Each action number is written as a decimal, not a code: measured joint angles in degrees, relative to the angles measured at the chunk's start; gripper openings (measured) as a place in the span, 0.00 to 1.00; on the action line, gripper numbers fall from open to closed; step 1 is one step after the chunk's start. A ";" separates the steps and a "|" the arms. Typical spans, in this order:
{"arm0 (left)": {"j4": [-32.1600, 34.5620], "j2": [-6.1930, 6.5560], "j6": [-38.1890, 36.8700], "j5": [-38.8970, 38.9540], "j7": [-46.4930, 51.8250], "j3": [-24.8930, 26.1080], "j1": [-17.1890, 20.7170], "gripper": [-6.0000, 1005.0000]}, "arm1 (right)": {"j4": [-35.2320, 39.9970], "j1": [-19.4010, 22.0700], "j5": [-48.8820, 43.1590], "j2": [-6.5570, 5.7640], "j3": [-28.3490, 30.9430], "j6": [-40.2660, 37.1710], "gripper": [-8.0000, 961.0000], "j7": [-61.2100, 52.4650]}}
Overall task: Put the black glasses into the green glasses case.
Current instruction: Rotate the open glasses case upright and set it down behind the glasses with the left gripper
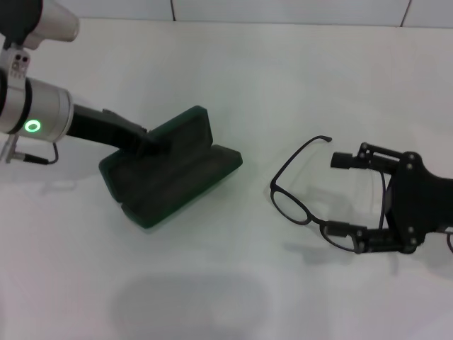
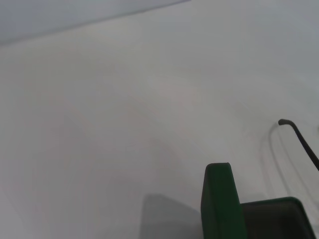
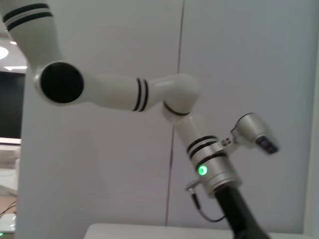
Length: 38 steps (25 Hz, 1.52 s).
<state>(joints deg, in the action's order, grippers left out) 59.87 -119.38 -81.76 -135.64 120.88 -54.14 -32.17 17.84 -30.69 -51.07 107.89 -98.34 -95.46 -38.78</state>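
Note:
The green glasses case (image 1: 173, 173) lies open at centre left of the white table, lid raised, dark lining showing. My left gripper (image 1: 154, 142) reaches in from the left and is closing on the lid's edge; in the left wrist view the lid (image 2: 219, 199) shows edge-on. The black glasses (image 1: 291, 205) lie unfolded on the table to the right of the case; one temple tip shows in the left wrist view (image 2: 299, 139). My right gripper (image 1: 341, 195) is open, its two fingers either side of the glasses' right end, one lens by the near finger (image 1: 343, 229).
The white table (image 1: 226, 71) runs to a wall at the back. Bare table lies between case and glasses and in front of both. The right wrist view shows my left arm (image 3: 214, 169) against the wall.

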 joint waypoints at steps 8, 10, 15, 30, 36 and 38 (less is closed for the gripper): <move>0.05 -0.10 4.62 1.98 -20.50 -1.72 -3.49 0.21 | 1.57 0.29 -3.96 0.85 0.03 -0.16 0.87 0.17; -0.41 -0.16 5.27 4.28 -27.60 -3.15 -3.70 0.20 | 1.58 0.67 -4.52 1.14 0.26 -0.16 0.87 0.27; -4.22 0.05 5.10 9.61 -40.91 -5.17 -5.68 0.20 | 1.58 1.69 -4.92 1.43 0.47 -0.17 0.87 0.69; -15.83 -0.20 9.45 12.66 -52.51 -5.01 -10.79 0.20 | 2.25 3.04 -4.92 1.92 0.43 -1.48 0.87 1.05; -15.92 -0.22 10.23 13.92 -53.13 -4.74 -10.67 0.20 | 2.31 3.75 -4.92 1.63 0.43 -3.11 0.87 1.03; -15.64 -0.13 10.22 14.08 -53.58 -4.76 -10.50 0.20 | 2.31 3.80 -4.92 1.62 0.43 -3.13 0.87 1.03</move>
<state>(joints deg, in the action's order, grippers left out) 44.24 -119.51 -71.53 -121.57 67.29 -58.90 -42.68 20.16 -26.90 -55.99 109.52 -97.91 -98.59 -37.75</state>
